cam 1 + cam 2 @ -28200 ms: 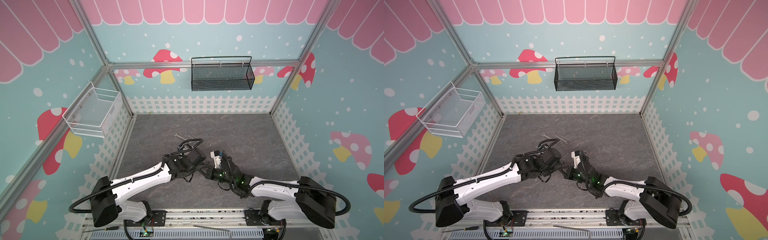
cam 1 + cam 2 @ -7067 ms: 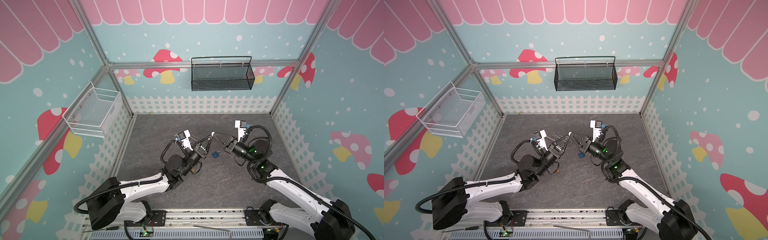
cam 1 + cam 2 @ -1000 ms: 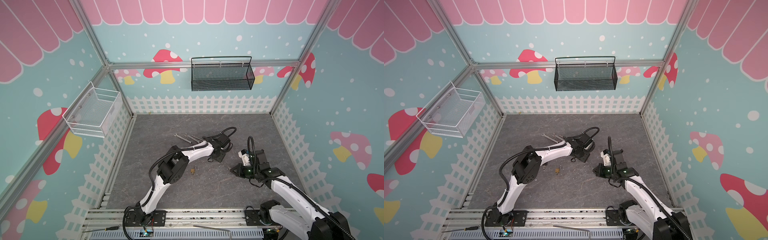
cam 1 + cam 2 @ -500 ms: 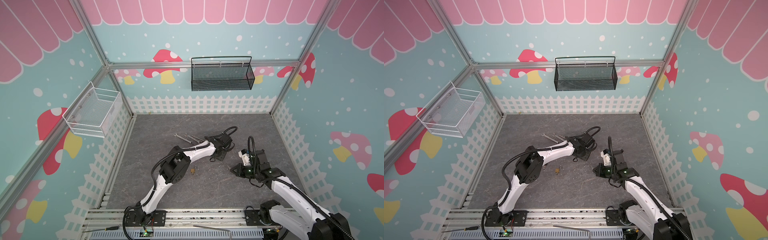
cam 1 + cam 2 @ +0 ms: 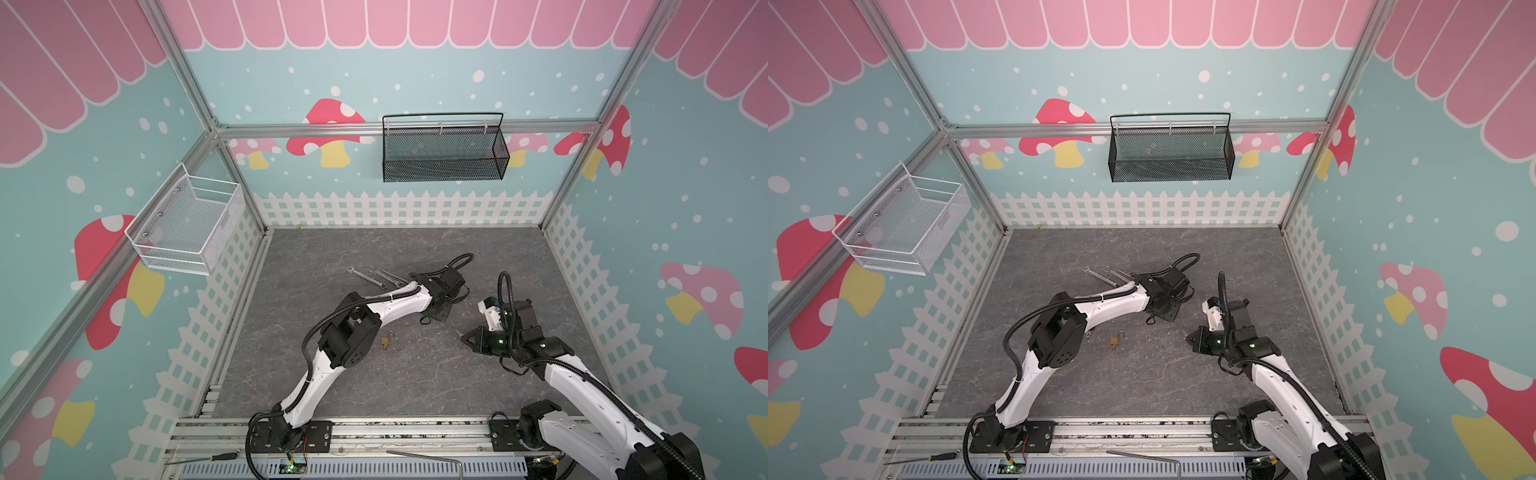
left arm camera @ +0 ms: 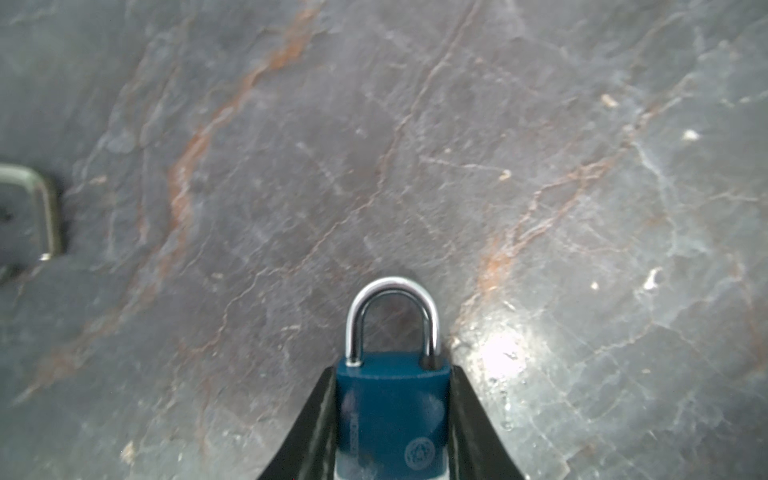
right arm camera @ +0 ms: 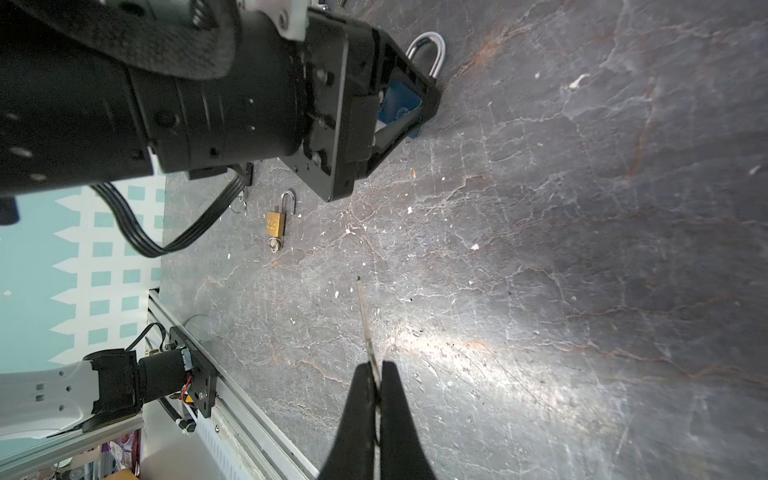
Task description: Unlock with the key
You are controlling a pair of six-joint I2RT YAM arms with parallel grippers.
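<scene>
Narrowing onto the blue padlock, my left fingers now clamp its body on the surface; my right fingers pinch the key, so insertion can follow.

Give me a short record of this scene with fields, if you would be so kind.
left gripper: shut on blue padlock
blue padlock shackle: looks closed
right gripper: shut on key, blade sticking out
brass padlock: lying free on table, shackle open
wrenches: on table, untouched
</scene>
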